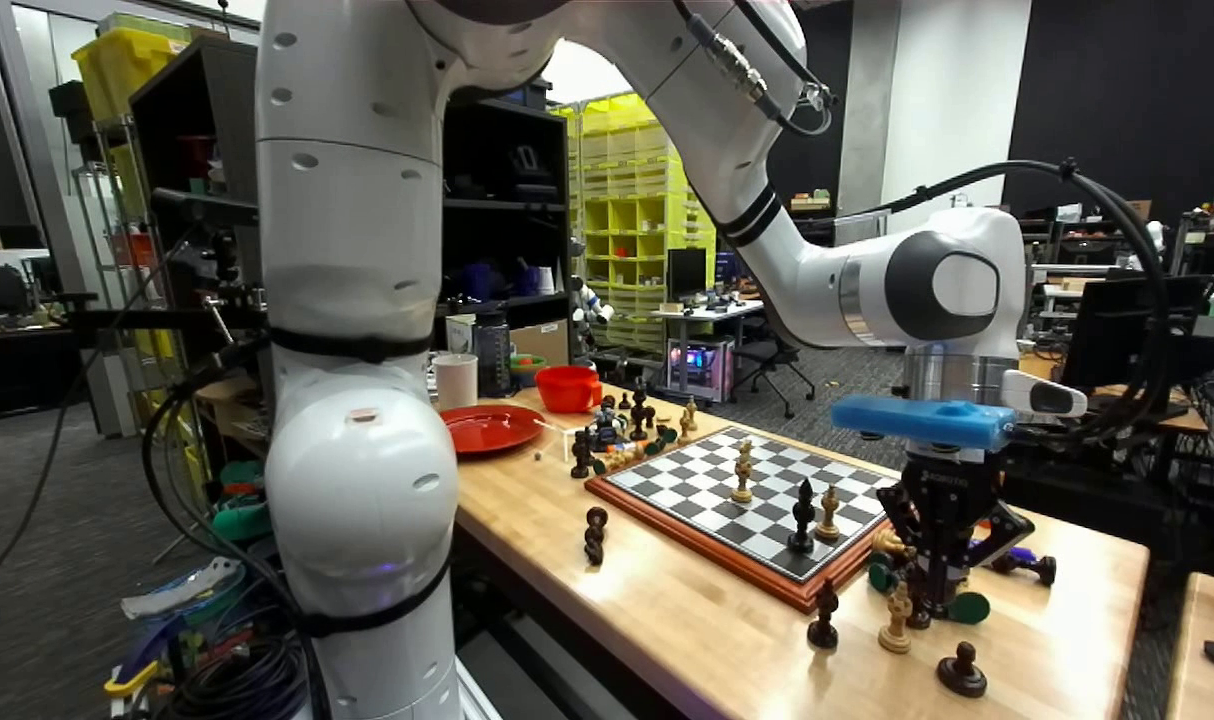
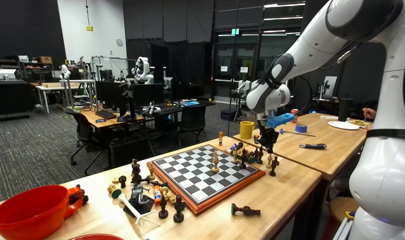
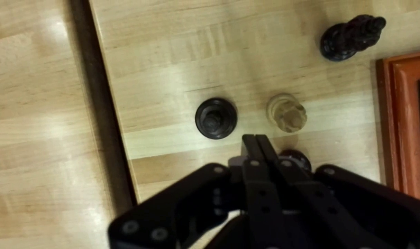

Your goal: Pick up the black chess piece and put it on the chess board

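Although one black chess piece (image 1: 802, 518) stands on the chess board (image 1: 687, 493), our empty gripper (image 3: 255, 137), jaws together, hangs near a black pawn (image 3: 216, 118) on the table (image 3: 158, 103), perhaps our target, so we judge lifting and placing remain.

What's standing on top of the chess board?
A light piece, another light piece and a dark piece stand on the chess board. What's beneath the pieces is covered.
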`<state>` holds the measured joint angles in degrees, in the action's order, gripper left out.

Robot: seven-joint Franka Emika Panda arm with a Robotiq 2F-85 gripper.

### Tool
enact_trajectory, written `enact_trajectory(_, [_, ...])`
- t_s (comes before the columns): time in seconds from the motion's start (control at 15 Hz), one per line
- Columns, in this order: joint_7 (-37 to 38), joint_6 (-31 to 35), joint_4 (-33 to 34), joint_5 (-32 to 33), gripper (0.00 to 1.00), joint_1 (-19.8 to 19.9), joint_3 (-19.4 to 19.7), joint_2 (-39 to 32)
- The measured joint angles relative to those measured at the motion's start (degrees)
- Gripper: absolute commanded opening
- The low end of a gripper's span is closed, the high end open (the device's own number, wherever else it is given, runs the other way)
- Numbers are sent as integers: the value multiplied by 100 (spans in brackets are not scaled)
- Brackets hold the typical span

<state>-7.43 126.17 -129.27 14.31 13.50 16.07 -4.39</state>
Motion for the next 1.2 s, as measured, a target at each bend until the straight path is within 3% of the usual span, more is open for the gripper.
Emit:
enact_trajectory(0.67, [-667,-88,-214,37,98,15,2,302])
enact_trajectory(1.2, [-791,-99,-369,-58,100,0,-106,392])
